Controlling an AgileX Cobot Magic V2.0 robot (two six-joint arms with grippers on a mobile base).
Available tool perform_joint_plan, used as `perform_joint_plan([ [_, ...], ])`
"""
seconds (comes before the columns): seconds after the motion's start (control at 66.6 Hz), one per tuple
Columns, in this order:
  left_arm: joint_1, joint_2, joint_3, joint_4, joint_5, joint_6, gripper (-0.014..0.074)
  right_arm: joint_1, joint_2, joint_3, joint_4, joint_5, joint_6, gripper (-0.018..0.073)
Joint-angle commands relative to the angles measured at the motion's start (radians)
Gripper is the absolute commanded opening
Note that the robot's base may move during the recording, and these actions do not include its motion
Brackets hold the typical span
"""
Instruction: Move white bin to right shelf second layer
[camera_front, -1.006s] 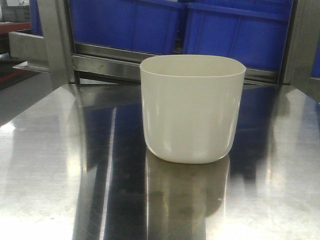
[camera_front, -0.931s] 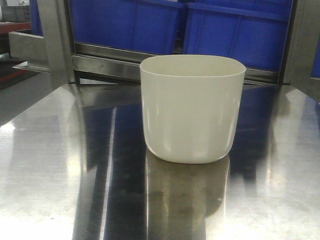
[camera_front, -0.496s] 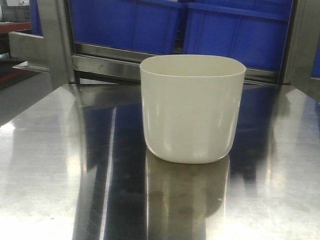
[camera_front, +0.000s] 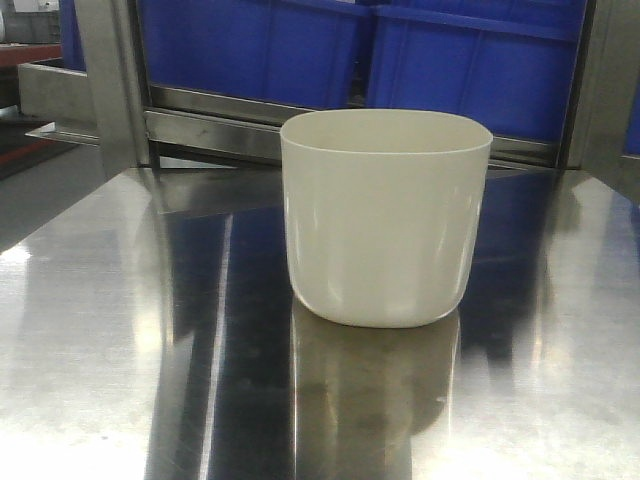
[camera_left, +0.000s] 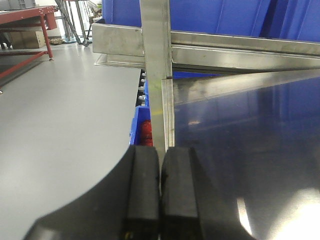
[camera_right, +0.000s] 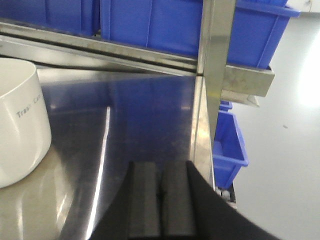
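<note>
1. Atop the steel tabletop (camera_front: 120, 330), toward its far side: white bin (camera_front: 385, 215), upright, mouth up, touched by nothing; shows at the far left of the right wrist view (camera_right: 20, 120), ahead and to the left of the right gripper (camera_right: 161, 172), well apart from it.
2. Right gripper: black pads pressed flat together, clenched on nothing; left gripper (camera_left: 160, 155): likewise clenched, pads meeting along one seam, holding nothing; cannot tell from the left wrist view how far off the bin stands.
3. Edges: left gripper over the tabletop's left edge, in line with the left upright post (camera_left: 156, 60), grey floor (camera_left: 60, 125) beyond; right gripper near the right edge, below the right upright post (camera_right: 217, 45); low blue crate (camera_right: 229, 145) past that edge.
4. Room: bare reflective steel between right gripper and bin, and on both sides of the bin; blue crates (camera_front: 460, 60) on a steel rail close behind it.
5. Against the frames of the last second: bin in the same spot and pose; only faint shifts in the glare on the steel.
</note>
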Motion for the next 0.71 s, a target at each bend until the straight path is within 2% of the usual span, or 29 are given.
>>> perform_joint_plan([
  [0.0,-0.005,-0.014,0.037,0.0,-0.087,-0.005,0.0085,-0.002,0.04,-0.072,-0.003,-0.007,-0.006,0.0057],
  [0.24,-0.005,-0.014,0.037,0.0,-0.087,-0.005,0.0085,-0.002,0.287,-0.218,-0.002,0.081,-0.13,0.0057],
  [0.33,-0.005,-0.014,0.037,0.0,-0.087,-0.005,0.0085,-0.002,0.362,-0.239,0.002,0.05,-0.131,0.0057],
  [0.466,-0.005,-0.014,0.037,0.0,-0.087,-0.005,0.0085,-0.002,0.437,-0.239,0.068,-0.009,-0.13,0.0057],
  [0.556,-0.005,-0.014,0.037,0.0,-0.087,-0.005,0.0085,-0.002,0.487,-0.239,0.1,-0.003,-0.119,0.0057],
  [0.691,-0.005,-0.014,0.037,0.0,-0.087,-0.005,0.0085,-0.002,0.55,-0.245,0.088,0.032,-0.081,0.0057],
])
